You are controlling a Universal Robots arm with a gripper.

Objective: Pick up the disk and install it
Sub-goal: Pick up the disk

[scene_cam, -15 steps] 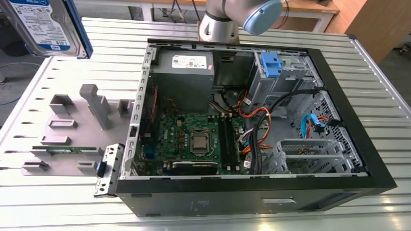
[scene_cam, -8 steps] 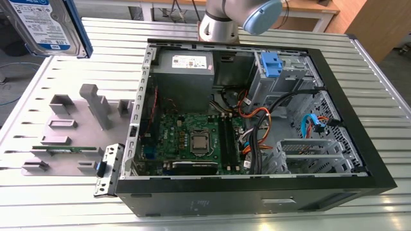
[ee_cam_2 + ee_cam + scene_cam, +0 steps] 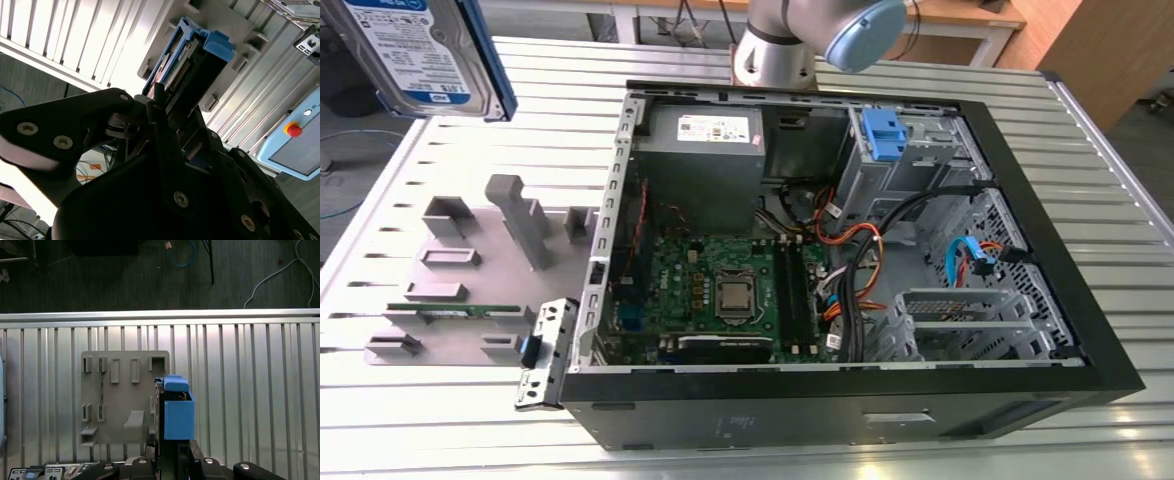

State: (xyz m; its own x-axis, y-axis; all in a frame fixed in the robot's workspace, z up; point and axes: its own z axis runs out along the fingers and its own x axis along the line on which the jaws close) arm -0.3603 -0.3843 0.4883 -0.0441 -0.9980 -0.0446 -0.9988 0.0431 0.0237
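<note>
Our gripper (image 3: pixel 167 107) is clamped shut on the disk (image 3: pixel 192 65), pinching it near one end. The rest of the drive stands out past the fingertips, and its blue side rail (image 3: pixel 179 420) faces the first wrist view. The disk hangs in the air and touches nothing but the gripper.

Beyond the disk's free end lies the gray holder plate (image 3: pixel 125 395) with its slots, resting on the ribbed metal table (image 3: pixel 250 390). Well away from the gripper, in the exterior view, the open computer case (image 3: pixel 1067 300) lies on its side. A blue-tabbed drive cage (image 3: pixel 887 135) sits in the corner nearest the arm's base (image 3: pixel 781 45).

We judge this to be the carrying stage. To do it well, we should keep the pinch firm and hold the drive steady without tilting. We should also stay high enough to clear the case wall and the loose cables (image 3: pixel 854 250).
</note>
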